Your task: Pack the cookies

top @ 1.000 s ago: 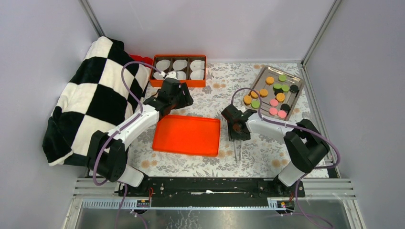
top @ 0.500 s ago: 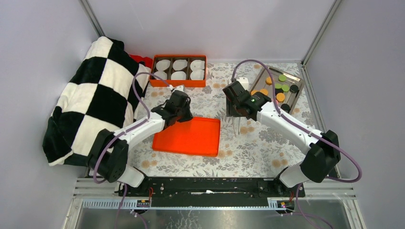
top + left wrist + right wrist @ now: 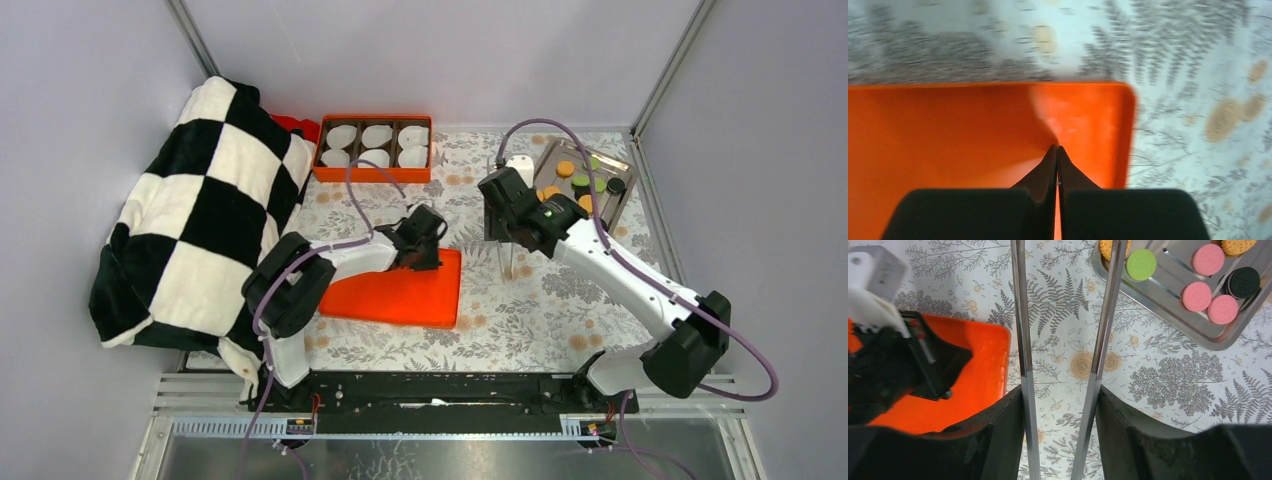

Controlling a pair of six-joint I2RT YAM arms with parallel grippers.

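White arm links (image 3: 610, 262), black joints, purple cables (image 3: 735, 345), green indicator light (image 3: 546, 212)

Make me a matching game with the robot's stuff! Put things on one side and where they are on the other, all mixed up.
Things:
1. cookies
2. paper cups
3. left gripper
4. checkered blanket

Places:
A. over the flat orange tray
B. on the metal tray
C. heaped at the table's left edge
D. in the orange box

Pairs: 1-B, 2-D, 3-A, 4-C
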